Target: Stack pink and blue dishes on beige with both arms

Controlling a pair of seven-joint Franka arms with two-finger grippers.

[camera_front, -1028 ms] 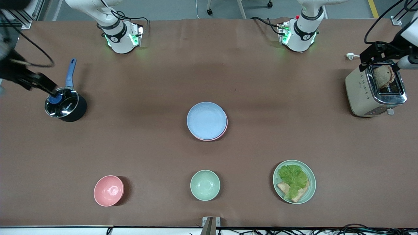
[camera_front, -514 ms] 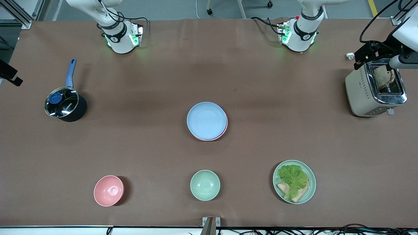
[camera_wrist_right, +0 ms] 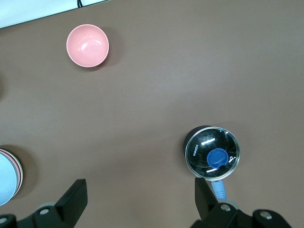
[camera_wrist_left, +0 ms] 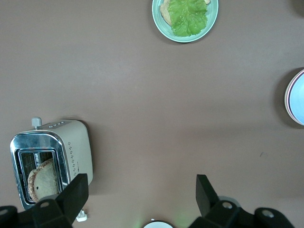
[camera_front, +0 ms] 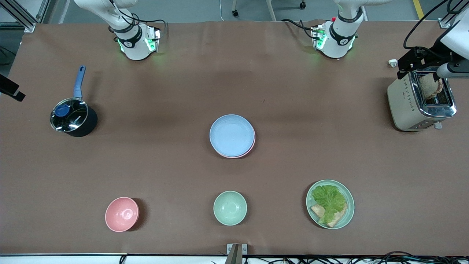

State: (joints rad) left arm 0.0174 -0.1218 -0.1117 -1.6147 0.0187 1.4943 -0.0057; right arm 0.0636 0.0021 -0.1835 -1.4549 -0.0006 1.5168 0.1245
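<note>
The pastel blue plate (camera_front: 232, 135) lies at the table's middle on top of the pink plate (camera_front: 251, 147), of which only a thin rim shows. The beige plate is hidden or out of view. Both wrist views catch the stack at their edge, as the blue plate (camera_wrist_left: 298, 97) and the blue plate (camera_wrist_right: 5, 183). My left gripper (camera_front: 407, 66) hangs open and empty over the toaster (camera_front: 421, 101); its wrist view shows the left gripper (camera_wrist_left: 141, 189) high above the table and toaster. My right gripper (camera_front: 11, 90) is open and empty at the right arm's end of the table, the right gripper (camera_wrist_right: 141, 191) high beside the pot (camera_wrist_right: 212, 152).
A dark pot (camera_front: 69, 119) with a glass lid and blue handle stands toward the right arm's end. Nearer the front camera sit a pink bowl (camera_front: 122, 214), a mint-green bowl (camera_front: 230, 207) and a pale green plate with lettuce and bread (camera_front: 330, 204). The toaster holds a slice of bread.
My right gripper has drawn away from the pot's lid out to the table's end. The left gripper has barely shifted over the toaster. The plates have not moved.
</note>
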